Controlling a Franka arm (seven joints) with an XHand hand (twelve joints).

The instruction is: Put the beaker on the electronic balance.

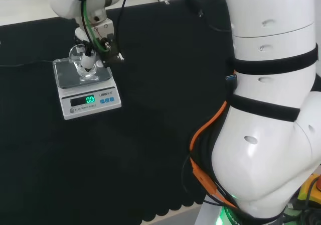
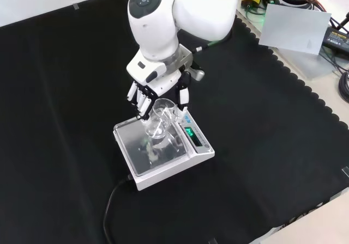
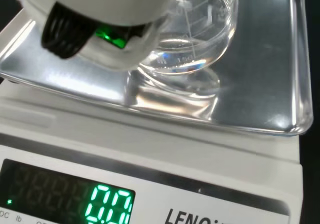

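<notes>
Head view: a white electronic balance (image 1: 86, 87) sits on the black-clothed counter (image 1: 150, 149) at the left. A clear glass beaker (image 1: 84, 64) is over its steel pan, with the hand (image 1: 95, 49) reaching down from above, fingers curled round the glass.

Front view: the hand (image 2: 158, 94) comes down from the arm's white link (image 2: 158, 20); its fingers grasp the beaker (image 2: 159, 125), which is tilted above the balance (image 2: 163, 154) pan. A black cable (image 2: 112, 211) trails from the balance.

Wrist view: the beaker (image 3: 195, 49) leans over the shiny pan (image 3: 260, 74); whether its base touches cannot be told. A green lit display (image 3: 107, 206) glows below.
</notes>
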